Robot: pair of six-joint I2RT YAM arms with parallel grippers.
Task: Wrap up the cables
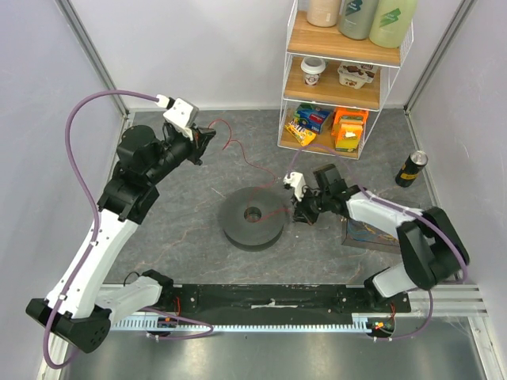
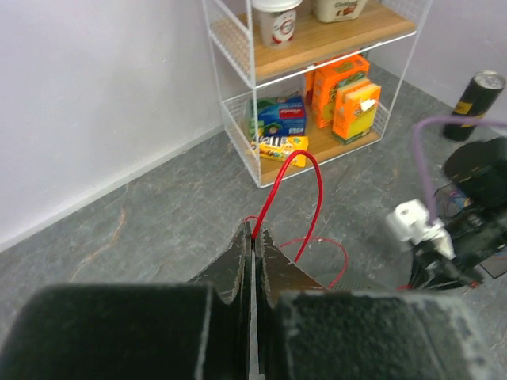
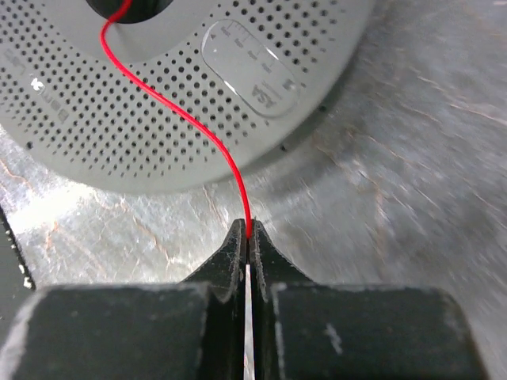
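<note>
A dark grey spool [image 1: 253, 218] lies flat mid-table; its perforated face fills the upper left of the right wrist view [image 3: 198, 87]. A thin red cable [image 1: 238, 154] runs from my left gripper across the table toward the spool. My left gripper [image 1: 207, 136] at the back left is shut on the red cable [image 2: 289, 186], which arches up from its tips [image 2: 253, 235]. My right gripper [image 1: 299, 212], just right of the spool, is shut on the red cable [image 3: 214, 142], which leads into the spool's centre hole. Purple cables run along both arms.
A white wire shelf [image 1: 341, 79] with snack boxes, cups and bottles stands at the back right. A black can [image 1: 410, 168] stands to its right. A clear tray of coloured wires [image 1: 372, 236] lies under the right arm. A black rail [image 1: 269, 301] runs along the near edge.
</note>
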